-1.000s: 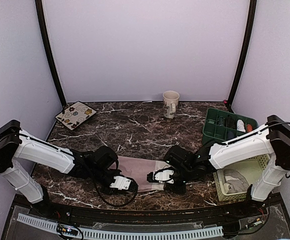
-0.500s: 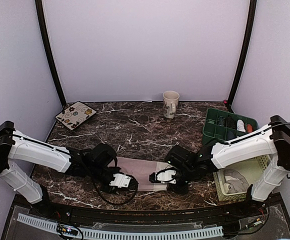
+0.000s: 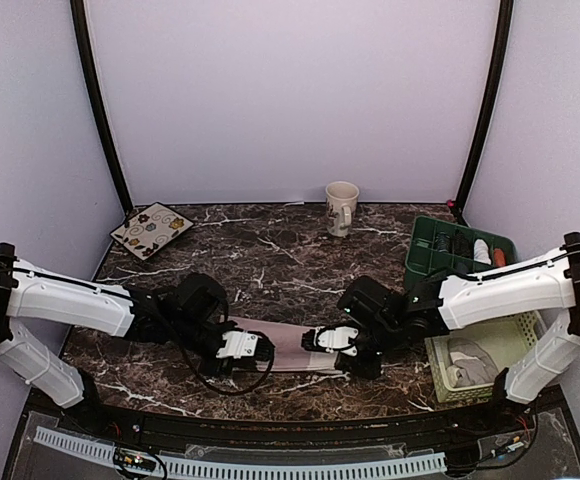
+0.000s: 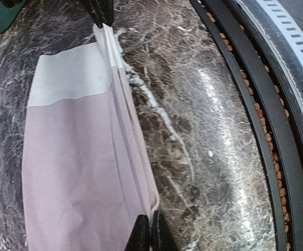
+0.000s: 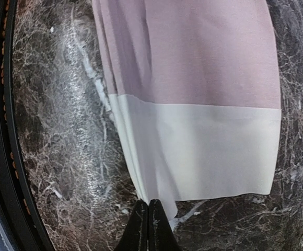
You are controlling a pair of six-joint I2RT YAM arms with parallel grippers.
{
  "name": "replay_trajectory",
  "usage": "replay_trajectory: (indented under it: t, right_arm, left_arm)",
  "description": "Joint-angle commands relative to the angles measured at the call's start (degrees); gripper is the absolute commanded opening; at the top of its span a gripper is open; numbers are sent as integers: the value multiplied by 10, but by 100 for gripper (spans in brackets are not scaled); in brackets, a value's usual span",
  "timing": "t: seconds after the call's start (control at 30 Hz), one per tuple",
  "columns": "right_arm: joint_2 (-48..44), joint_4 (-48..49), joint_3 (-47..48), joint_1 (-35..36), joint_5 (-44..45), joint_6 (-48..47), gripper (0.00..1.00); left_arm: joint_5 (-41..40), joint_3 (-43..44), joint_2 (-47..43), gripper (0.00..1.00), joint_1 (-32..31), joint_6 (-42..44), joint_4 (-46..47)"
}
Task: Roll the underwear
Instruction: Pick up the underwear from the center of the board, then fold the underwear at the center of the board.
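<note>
Top view: the pink underwear [image 3: 288, 345] lies on the marble table [image 3: 270, 265], close to its near edge and between the two grippers. It is spread flat, its long axis running left to right, with the cream panel at the right end.

Left gripper [image 3: 263, 349]: jaws shut, pinching the near corner of the garment's pink end. In the left wrist view the fingertips meet on the cloth with no gap between them.

Right gripper [image 3: 308, 345]: jaws shut, pinching the near corner of the cream panel. In the right wrist view the fingertips are pressed together over the cloth's edge.

Both wrist views show the near long edge gathered into a few narrow folds that run between the two pinch points. The rest of the garment rests smooth on the table.

Behind, well apart from the garment: a mug [image 3: 342, 207] at the back wall, a patterned plate [image 3: 151, 229] at rear left, a green bin [image 3: 422, 262] at right, and a cream basket [image 3: 517, 325] holding cloth nearer the right arm.
</note>
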Motion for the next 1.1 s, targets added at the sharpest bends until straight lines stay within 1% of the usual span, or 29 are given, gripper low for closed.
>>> replay_trajectory:
  t: [0.0,0.1,0.23,0.73,1.07]
  right_arm:
    - [-1,-23,26,-22,20,1,0]
    - [5,-23,33,-35,32,-2,0]
    - [19,-22,48,-50,41,-5,0]
    - [84,-7,93,-107,53,-10,0]
    - [125,3,120,-119,48,-12,0]
  left_arm:
    - [17,34,3,0,37,-9,-25]
    - [20,58,21,0,54,5,-31]
    - [16,76,46,0,72,16,-11]
    - [-11,182,157,0,107,66,-22]
    - [-21,198,192,0,117,63,0]
